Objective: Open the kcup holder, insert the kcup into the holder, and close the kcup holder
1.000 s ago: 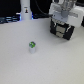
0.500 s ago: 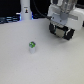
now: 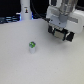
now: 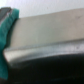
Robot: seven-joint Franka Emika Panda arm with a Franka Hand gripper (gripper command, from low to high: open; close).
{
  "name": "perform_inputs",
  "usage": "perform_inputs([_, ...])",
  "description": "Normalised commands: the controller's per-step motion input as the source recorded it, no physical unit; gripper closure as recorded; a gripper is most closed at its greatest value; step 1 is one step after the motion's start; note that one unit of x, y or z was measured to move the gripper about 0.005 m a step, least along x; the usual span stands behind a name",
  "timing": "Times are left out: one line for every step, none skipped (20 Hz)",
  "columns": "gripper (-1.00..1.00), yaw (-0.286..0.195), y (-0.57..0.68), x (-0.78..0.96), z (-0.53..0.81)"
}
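Note:
The kcup (image 3: 32, 46), a tiny white pod with a green top, stands upright on the white table, left of centre in the exterior view. The black kcup holder (image 3: 70, 36) shows at the exterior view's upper right, mostly in view below the arm. My gripper (image 3: 60, 30) is over the table at the upper right, far from the kcup. Its fingers merge with the dark box, so their state is unclear. The wrist view is a blurred close-up of a grey metallic surface (image 4: 47, 35) with a black band below it. No kcup shows there.
A tall white bottle-like object with a dark band (image 3: 25, 10) stands at the back on the exterior view's left. The white table (image 3: 30, 67) stretches around and in front of the kcup. A teal patch (image 4: 6, 37) shows at one edge of the wrist view.
The arm has moved a little toward the camera. The kcup has not moved.

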Motion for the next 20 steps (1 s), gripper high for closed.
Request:
perform_inputs([1.00,-0.079,-0.37,0.91,0.25])
perform_inputs([1.00,-0.078,-0.37,0.90,0.25])
perform_inputs([1.00,-0.079,-0.37,0.88,0.25])
perform_inputs([1.00,-0.070,-0.35,0.86,0.25])
perform_inputs([1.00,-0.070,-0.37,0.84,0.24])
perform_inputs([1.00,-0.075,-0.37,0.84,0.26])
perform_inputs([1.00,-0.075,-0.37,0.84,0.26])
perform_inputs([1.00,-0.073,-0.37,0.84,0.26])
perform_inputs([1.00,-0.072,-0.37,0.84,0.26])
perform_inputs([1.00,-0.075,-0.39,0.82,0.26])
perform_inputs([1.00,-0.078,-0.41,0.81,0.26])
perform_inputs([1.00,-0.077,-0.41,0.79,0.25])
perform_inputs([1.00,-0.081,-0.42,0.77,0.23])
perform_inputs([1.00,-0.081,-0.42,0.78,0.25])
perform_inputs([1.00,-0.078,-0.41,0.76,0.21])
perform_inputs([-1.00,-0.015,-0.16,0.08,-0.06])
perform_inputs([-1.00,-0.093,-0.05,0.14,0.44])
perform_inputs([-1.00,-0.093,-0.05,0.15,0.46])
perform_inputs([-1.00,-0.033,-0.16,0.10,0.05])
perform_inputs([-1.00,-0.024,-0.12,0.10,0.09])
